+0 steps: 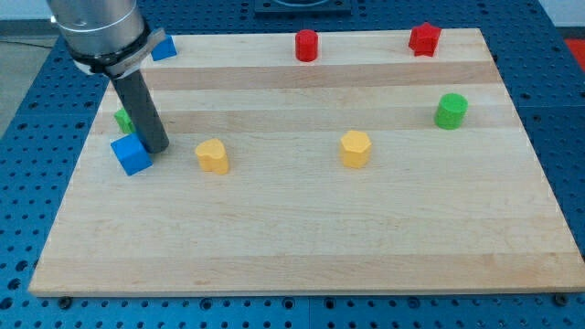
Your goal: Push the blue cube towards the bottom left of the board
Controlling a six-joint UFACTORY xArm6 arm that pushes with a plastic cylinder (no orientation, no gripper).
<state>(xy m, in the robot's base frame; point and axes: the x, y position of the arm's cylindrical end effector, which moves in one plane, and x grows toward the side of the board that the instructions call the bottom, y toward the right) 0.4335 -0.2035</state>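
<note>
The blue cube point(132, 154) sits near the view's left edge of the tabletop point(302, 247), about halfway down. A small green block point(122, 118) peeks out just above it. My tip point(154, 149) is touching the cube's right side, a little toward the view's top. There is no hand here, only the rod, so nothing opens or closes.

To do this well, I think the tip should push from the cube's top right corner, so the cube slides down and left. Push slowly through its middle, or it may spin away.

The yellow block point(212, 156) sits just to the right, so keep clear of it.
</note>
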